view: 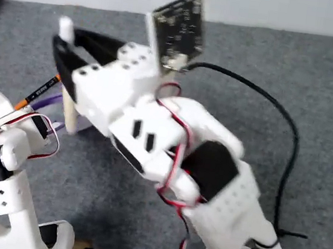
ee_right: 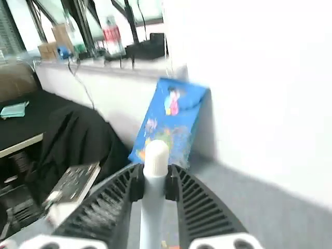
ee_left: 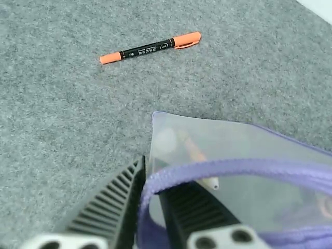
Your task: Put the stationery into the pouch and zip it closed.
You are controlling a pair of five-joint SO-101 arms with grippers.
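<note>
- high view: the right end effector (view: 66, 51) is raised above the far-left part of the grey tabletop (view: 317, 88), pinching a white stick (view: 65, 27) held upright. this looks meant for lowering it end-first into the pouch (view: 49, 100), which lies just beneath. an orange marker (view: 37, 92) lies beside the pouch, not yet packed.
- left wrist view: the left end effector (ee_left: 148, 171) is pressed together on the pouch's purple zip edge (ee_left: 218, 167), probably lifting the mouth so that it gapes. an orange pencil-like item (ee_left: 193, 150) already lies inside. the marker is well apart, on the far side.
- right wrist view: the jaws clamp the stick near its top, with a blue bag (ee_right: 168, 122) leaning on the wall behind.
</note>
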